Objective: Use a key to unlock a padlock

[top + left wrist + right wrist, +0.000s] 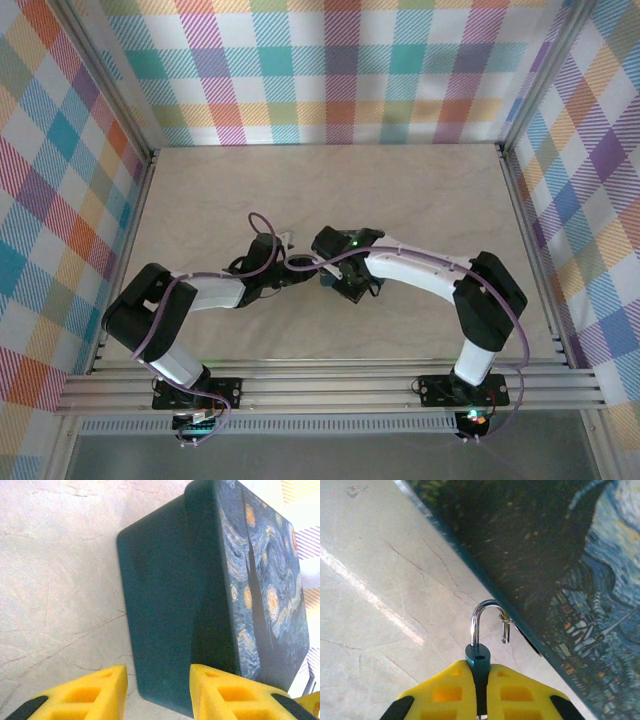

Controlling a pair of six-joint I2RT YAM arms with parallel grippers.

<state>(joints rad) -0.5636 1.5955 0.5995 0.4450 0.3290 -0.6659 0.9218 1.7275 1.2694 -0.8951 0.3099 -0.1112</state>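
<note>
Right pincer (481, 676) is clamping the padlock (478, 655), its shackle (481, 606) seemingly already sprung; left pincer (157, 675) is part open, empty, by the tin (170, 595); unhooking remains.

Padlock (479, 656) blue, shackle (475, 622) silver; tin (165, 610) dark teal, swirly night-sky print.

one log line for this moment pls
left pincer: part open, empty, by tin | right pincer: shut on padlock | shackle: open, at tin's latch
</note>
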